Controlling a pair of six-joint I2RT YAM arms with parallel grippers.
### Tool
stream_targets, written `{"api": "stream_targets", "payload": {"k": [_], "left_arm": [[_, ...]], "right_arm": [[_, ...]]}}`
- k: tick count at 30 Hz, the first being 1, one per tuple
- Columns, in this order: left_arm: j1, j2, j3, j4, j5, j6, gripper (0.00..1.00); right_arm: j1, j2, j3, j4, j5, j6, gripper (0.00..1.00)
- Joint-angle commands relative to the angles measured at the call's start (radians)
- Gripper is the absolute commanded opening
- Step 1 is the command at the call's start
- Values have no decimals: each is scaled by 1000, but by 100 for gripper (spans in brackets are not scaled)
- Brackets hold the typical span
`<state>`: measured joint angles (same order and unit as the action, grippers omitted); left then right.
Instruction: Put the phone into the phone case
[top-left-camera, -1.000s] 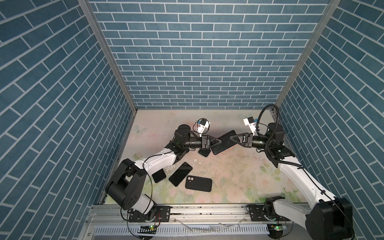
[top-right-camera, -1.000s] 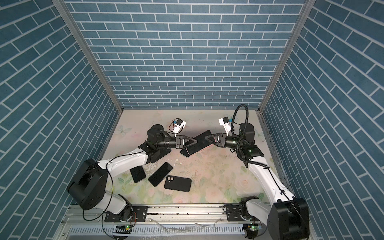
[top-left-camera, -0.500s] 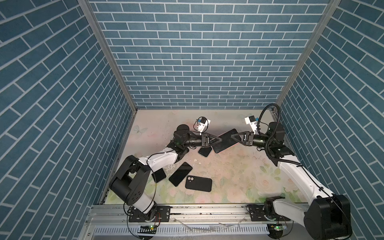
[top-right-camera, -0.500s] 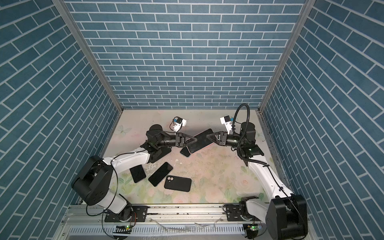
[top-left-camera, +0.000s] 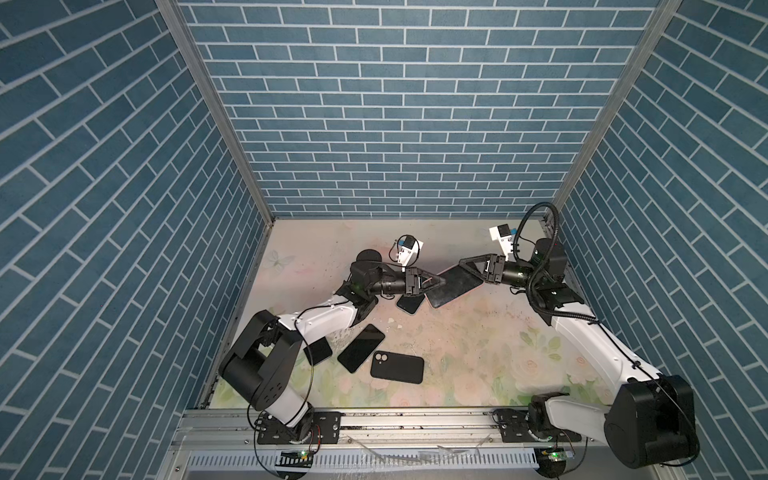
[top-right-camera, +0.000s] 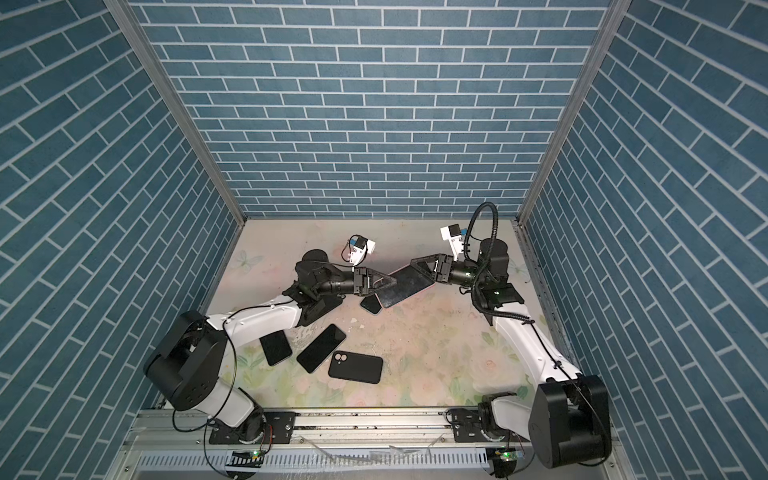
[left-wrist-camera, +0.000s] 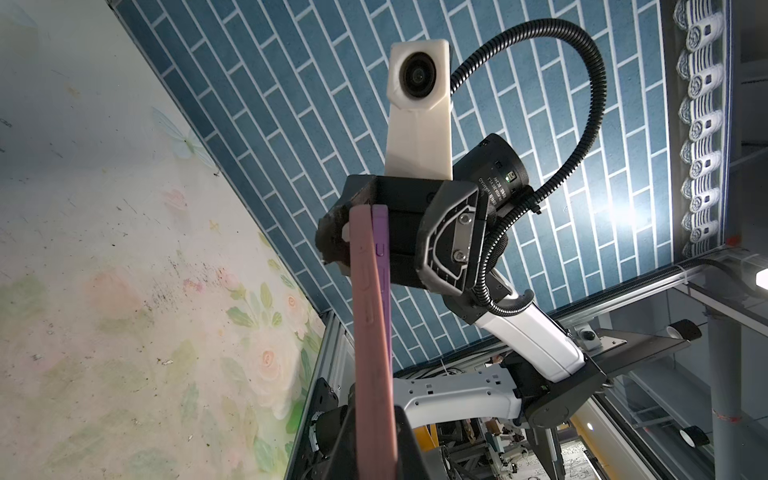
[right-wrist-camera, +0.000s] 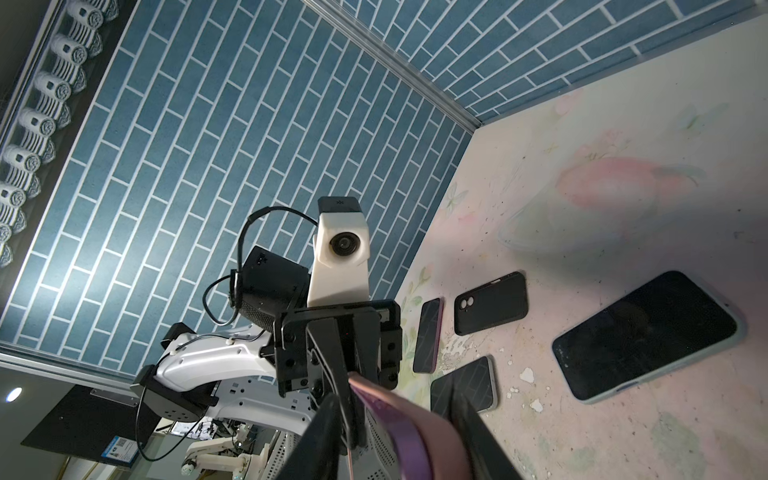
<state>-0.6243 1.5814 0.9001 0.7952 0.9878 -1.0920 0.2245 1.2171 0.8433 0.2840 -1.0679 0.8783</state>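
**Phone** (top-left-camera: 453, 286): dark screen up and tilted, held clear of the bench (top-left-camera: 478, 357) over its back half, about midway between the left and right edges. Seen edge-on in the left wrist view, its purple side lies against the pink **phone case** (left-wrist-camera: 370, 316). Whether it is fully seated cannot be told.

**Left hand** (top-left-camera: 442, 281): narrow, pinched on the left end of the phone, case included.

**Right hand** (top-left-camera: 464, 269): jaws parted at the phone's right end. One finger (left-wrist-camera: 332, 237) rests against the back of the case, and the other stands off the purple side with a visible gap.

**Pale-rimmed phone** (top-left-camera: 409, 303): flat on the bench beneath the held phone's left corner, partly overlapped by it in both top views.

**Black case** (top-left-camera: 397, 368): flat, camera cut-out showing, in the front half left of centre.

**Black phone** (top-left-camera: 360, 348): flat, lying diagonally just beside the black case.

**Small phone** (top-left-camera: 319, 351): flat near the left edge, partly under the left arm (top-left-camera: 316, 324).

**Open room**: the bench surface shows bare from the centre to the right edge and the front right corner, crossed only by the right arm (top-left-camera: 594, 340).

**Edges**: brick walls (top-left-camera: 395, 124) close off the left, back and right edges, and a rail (top-left-camera: 395, 419) runs along the front edge.
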Motion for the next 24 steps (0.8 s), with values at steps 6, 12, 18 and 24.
{"api": "stream_targets", "payload": {"k": [6, 12, 18, 24], "left_arm": [[-12, 11, 25, -30, -5, 27, 5], [-12, 6, 25, -43, -6, 36, 6], [-12, 4, 29, -52, -5, 39, 6], [-12, -12, 34, -110, -14, 79, 6]], "right_arm": [[5, 15, 27, 125, 48, 55, 18], [4, -7, 20, 43, 76, -33, 5], [3, -39, 48, -113, 88, -152, 27], [-1, -81, 82, -242, 34, -209, 48]]}}
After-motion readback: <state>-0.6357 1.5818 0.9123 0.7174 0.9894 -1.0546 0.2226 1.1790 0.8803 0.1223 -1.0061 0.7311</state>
